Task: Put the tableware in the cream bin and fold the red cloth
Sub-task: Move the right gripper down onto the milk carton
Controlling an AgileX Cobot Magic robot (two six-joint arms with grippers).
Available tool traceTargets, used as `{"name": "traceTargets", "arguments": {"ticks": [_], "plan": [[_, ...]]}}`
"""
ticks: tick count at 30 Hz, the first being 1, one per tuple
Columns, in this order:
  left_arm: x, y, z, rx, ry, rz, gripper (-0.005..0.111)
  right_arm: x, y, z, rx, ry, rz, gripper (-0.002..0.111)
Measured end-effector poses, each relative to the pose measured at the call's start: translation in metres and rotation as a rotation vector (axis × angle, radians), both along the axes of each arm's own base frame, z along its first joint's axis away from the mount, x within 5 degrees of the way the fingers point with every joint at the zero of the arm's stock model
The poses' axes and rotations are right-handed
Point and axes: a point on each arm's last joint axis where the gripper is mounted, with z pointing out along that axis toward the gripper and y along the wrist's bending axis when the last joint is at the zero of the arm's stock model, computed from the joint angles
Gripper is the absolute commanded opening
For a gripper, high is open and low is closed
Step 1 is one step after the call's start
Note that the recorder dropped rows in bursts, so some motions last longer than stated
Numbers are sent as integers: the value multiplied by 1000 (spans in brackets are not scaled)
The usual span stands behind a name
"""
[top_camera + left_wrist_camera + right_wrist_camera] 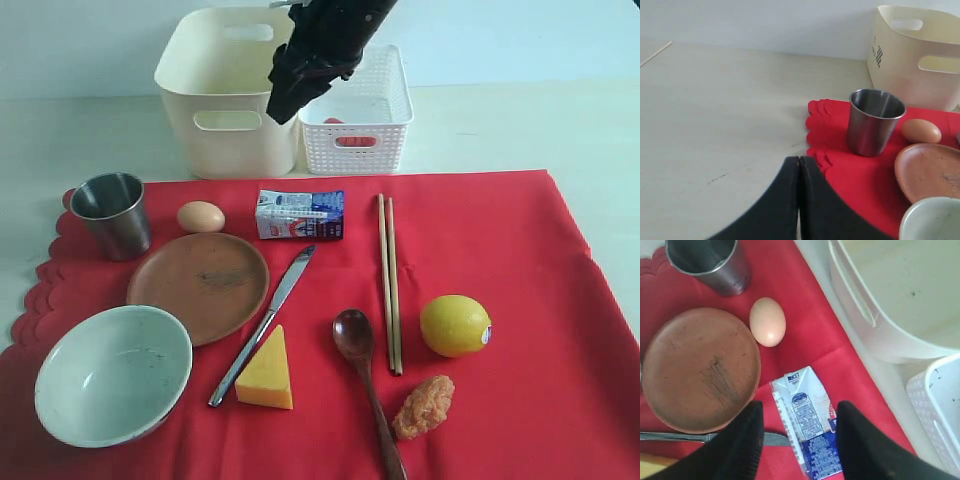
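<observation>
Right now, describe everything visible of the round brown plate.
The round brown plate is shallow and matte, with a dark scuffed patch at its centre. Empty, it lies flat on the red cloth, in front of the steel cup and egg. The bowl overlaps its near-left edge in the exterior view; the knife runs close along its right side.

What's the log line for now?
left gripper: shut, empty | right gripper: open over blue-white milk carton | tall cream plastic bin: nothing seen inside | large red cloth: unfolded
</observation>
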Motion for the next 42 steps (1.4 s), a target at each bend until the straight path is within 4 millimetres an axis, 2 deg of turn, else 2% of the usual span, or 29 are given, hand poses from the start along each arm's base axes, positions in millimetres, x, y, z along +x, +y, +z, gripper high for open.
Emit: {"name": "traceTargets", "arguments": {"ticks": [5,10,18,28,31,39,42], "plan": [[0,0,0,0,0,0,0,1,3,-9,-20,12,12,54],[0,0,0,0,0,0,0,8,2,-36,-89,36,16,57],[0,0,0,0,0,0,0,12,2,-63,-134,66,35,68],[0,0,0,0,0,0,0,14,0,-79,-208,57,67,69],[0,0,0,0,0,0,0,11,6,-81,-255,32,95,69],[0,0,0,0,0,0,0,-8,35,-84,-315,-10,198,69],[0,0,0,0,0,0,0,-11,40,-95,-362,-15,225,69]]}}
